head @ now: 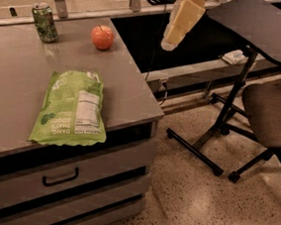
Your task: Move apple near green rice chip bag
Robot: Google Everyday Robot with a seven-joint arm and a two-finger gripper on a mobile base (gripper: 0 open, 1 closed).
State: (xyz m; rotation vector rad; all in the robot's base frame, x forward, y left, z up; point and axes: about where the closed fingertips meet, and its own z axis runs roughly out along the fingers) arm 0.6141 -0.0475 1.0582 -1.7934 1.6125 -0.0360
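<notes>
While holding gripper aloft right of apple, touches nothing. Cannot tell how far open. Sees apple well beyond green rice chip bag.

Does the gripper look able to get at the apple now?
Probably yes: the gripper hangs past the counter, nothing between it and the apple; the soda can stands on the apple's other side.

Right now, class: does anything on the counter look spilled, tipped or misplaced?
Nothing spilled or tipped. The green rice chip bag lies flat, its end reaching the counter edge; apple and can stand upright. The gripper hangs beyond the counter, right of the apple.
</notes>
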